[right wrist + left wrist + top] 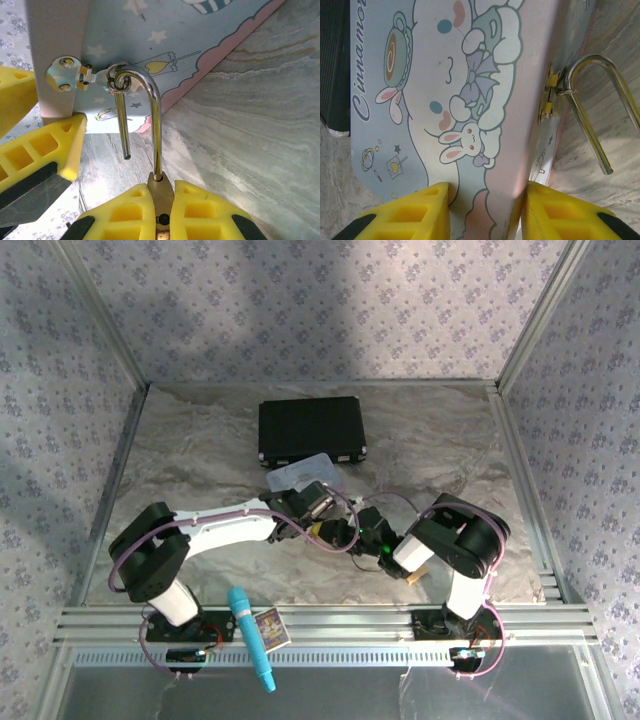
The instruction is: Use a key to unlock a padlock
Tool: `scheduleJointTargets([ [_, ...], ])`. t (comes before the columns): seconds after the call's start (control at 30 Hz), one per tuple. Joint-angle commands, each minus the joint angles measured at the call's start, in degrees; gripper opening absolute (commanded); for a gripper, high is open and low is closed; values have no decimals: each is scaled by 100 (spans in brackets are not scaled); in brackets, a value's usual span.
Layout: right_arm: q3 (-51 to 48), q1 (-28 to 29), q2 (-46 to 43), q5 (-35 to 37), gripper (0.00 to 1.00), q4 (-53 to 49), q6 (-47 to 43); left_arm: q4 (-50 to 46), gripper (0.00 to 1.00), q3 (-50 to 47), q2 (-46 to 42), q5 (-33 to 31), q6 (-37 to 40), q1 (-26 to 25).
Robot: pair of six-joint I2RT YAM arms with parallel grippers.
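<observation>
Two claws | left claw clamped on one Cinnamoroll tin box | right claw pinching one brass padlock | shackle open, hooked through tin's hasp

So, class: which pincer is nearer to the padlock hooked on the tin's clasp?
Right. The right pincer clamps the padlock by its body, below the shackle. The left pincer grips the tin, off to one side of the padlock, not touching it.
</observation>
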Motion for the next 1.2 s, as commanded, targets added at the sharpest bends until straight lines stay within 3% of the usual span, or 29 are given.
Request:
scheduleJointTargets([
  [0.0, -191, -17, -30, 601, 0, 211, 229, -494, 35, -308, 121, 393, -91, 15],
  [0.27, -215, 93, -128, 949, 0, 459, 263, -487, 35, -337, 198, 351, -125, -5],
  [0.57, -17, 305, 850, 1606, 0, 1582, 975, -480, 35, -368, 311, 393, -139, -48],
  [0.97, -183, 319, 505, 2382, 0, 1575, 1085, -406, 35, -472, 320, 299, -106, -88],
  [1.17, -275, 202, 383, 2412, 0, 1576, 1045, -399, 35, -523, 312, 265, -96, -88],
])
